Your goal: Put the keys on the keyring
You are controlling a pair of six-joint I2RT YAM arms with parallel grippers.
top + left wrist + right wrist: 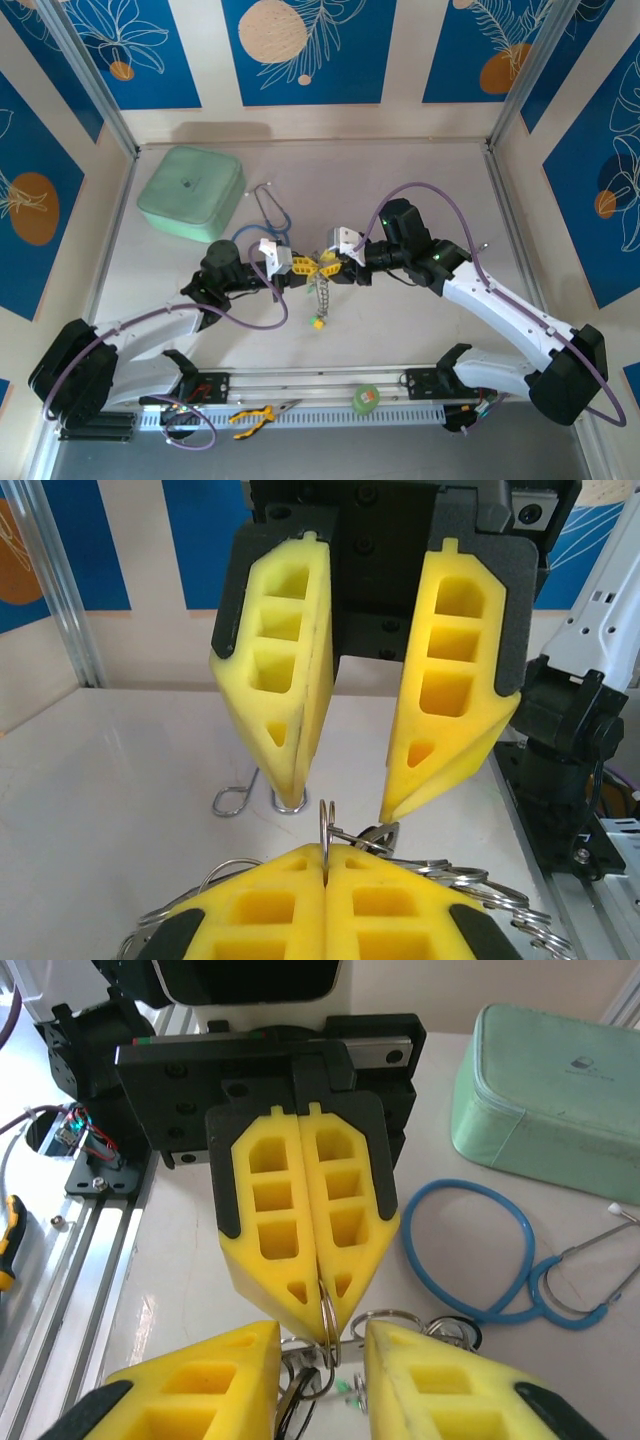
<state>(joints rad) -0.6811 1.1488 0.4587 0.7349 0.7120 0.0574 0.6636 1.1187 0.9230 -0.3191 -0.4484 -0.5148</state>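
My left gripper (300, 266) (326, 852) is shut on the keyring (326, 825), a thin silver ring standing edge-on between its fingertips. The same ring (328, 1315) sticks out below the left fingers (270, 1250) in the right wrist view. My right gripper (340, 268) (322, 1345) faces it tip to tip and is open, one finger on each side of the ring without pinching it. Small silver keys (305, 1385) and rings bunch under the tips. More keys (320, 295) dangle toward the table, ending in a yellow-green tag (317, 322).
A mint-green case (190, 192) lies at the back left, with a blue stethoscope (270, 215) (480, 1250) just behind the grippers. Yellow-handled pliers (255, 415) and a green tape roll (367, 398) rest on the front rail.
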